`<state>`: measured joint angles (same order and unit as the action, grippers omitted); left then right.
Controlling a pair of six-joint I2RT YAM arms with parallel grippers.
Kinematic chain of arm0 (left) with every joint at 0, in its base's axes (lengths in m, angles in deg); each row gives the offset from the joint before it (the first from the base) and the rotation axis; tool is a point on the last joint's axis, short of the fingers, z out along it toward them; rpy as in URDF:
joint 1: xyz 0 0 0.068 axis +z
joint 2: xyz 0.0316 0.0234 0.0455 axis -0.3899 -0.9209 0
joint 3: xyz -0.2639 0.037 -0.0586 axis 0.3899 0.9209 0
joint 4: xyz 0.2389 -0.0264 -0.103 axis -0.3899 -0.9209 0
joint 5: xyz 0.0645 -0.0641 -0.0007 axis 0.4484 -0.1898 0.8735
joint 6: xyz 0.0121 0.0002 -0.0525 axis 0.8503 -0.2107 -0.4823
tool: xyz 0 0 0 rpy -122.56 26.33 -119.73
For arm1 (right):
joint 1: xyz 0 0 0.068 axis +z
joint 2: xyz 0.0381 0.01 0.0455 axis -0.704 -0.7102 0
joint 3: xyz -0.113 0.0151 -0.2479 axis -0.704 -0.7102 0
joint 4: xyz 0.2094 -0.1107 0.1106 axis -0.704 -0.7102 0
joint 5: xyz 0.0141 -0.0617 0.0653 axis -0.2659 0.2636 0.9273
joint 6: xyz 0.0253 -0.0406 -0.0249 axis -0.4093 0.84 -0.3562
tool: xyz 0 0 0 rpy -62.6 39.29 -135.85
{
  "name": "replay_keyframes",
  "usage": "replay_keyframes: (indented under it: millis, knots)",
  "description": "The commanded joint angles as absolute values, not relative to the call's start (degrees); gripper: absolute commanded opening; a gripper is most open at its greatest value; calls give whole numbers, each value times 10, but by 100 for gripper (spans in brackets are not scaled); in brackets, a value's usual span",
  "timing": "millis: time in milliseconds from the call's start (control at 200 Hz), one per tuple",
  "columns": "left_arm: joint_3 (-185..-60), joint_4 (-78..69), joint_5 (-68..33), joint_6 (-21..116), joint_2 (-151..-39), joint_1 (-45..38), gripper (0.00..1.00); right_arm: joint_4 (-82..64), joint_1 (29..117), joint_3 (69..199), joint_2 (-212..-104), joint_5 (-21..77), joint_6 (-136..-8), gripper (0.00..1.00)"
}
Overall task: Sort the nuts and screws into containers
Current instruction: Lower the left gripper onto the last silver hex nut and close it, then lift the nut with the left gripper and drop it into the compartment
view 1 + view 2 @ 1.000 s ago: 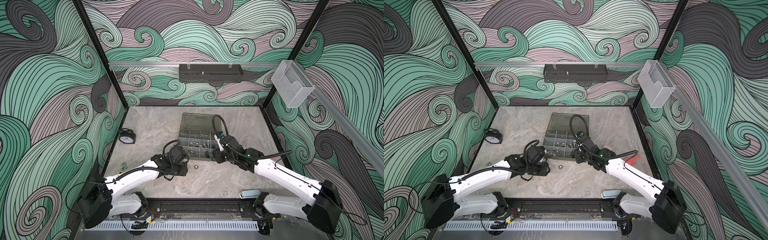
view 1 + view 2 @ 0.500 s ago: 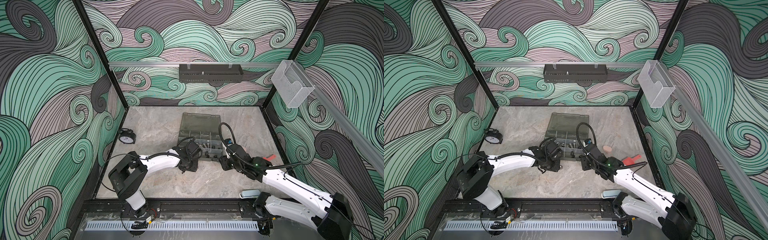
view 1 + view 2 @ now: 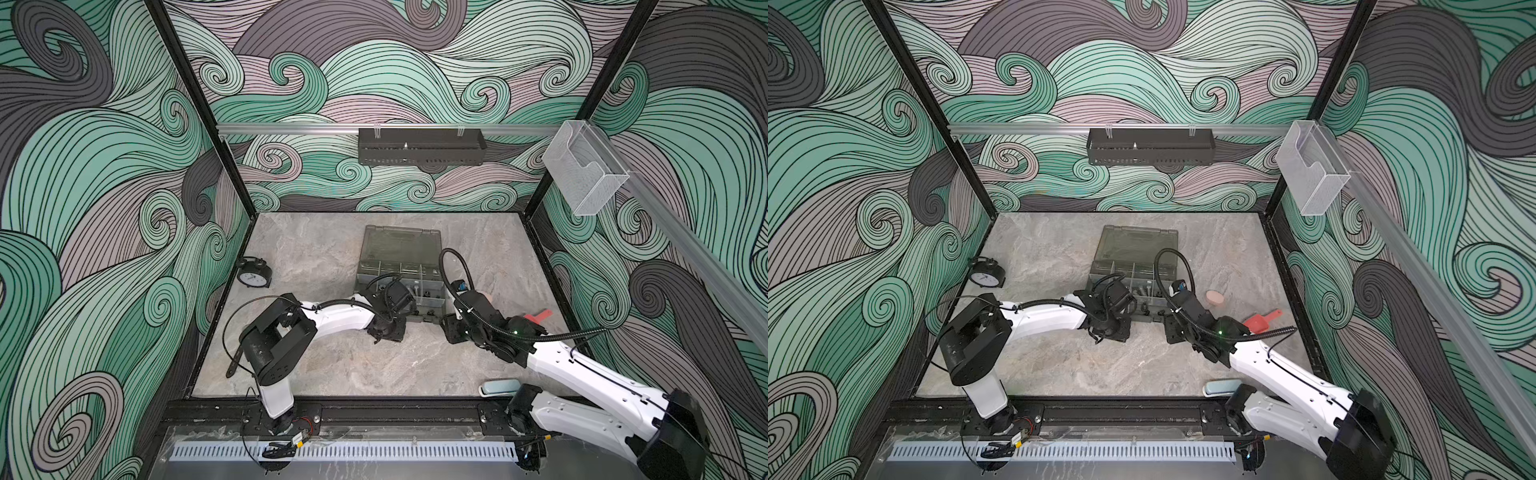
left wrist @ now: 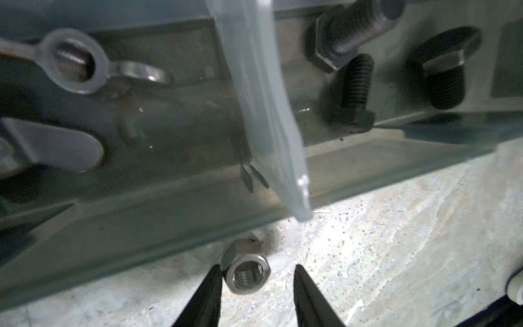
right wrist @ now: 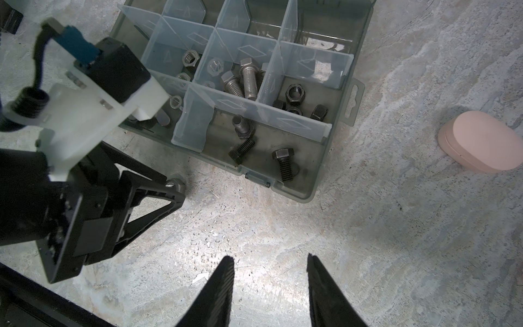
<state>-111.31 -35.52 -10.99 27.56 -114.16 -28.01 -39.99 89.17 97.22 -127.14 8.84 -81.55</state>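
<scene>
Jaws apart, left claw (image 4: 256,267) straddles silver nut (image 4: 245,274) just beside organizer case (image 4: 141,220); right claw (image 5: 269,256), also apart, hangs empty.

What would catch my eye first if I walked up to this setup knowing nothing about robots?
Probably the swirling green and grey walls, then two white arms meeting at a smoky organizer case in the middle of the table, its compartments holding screws and nuts. Close up, the left gripper, jaws open, straddles one silver nut lying on the table just outside the case; the right gripper hangs open over the table.
</scene>
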Motion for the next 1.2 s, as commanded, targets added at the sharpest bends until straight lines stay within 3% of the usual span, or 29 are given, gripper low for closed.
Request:
replay_keyframes:
  millis: [0, 565, 1196]
  knots:
    - [-1130, -366, -104, 278, -1162, -285, 44, -402, 890, 964, -1269, 79, -821, 44]
    - [-1150, -395, -71, 281, -1191, -297, 31, -400, 890, 953, -1261, 78, -823, 44]
    - [-1236, -471, -25, 322, -1084, -292, 29, -403, 890, 945, -1240, 71, -824, 44]
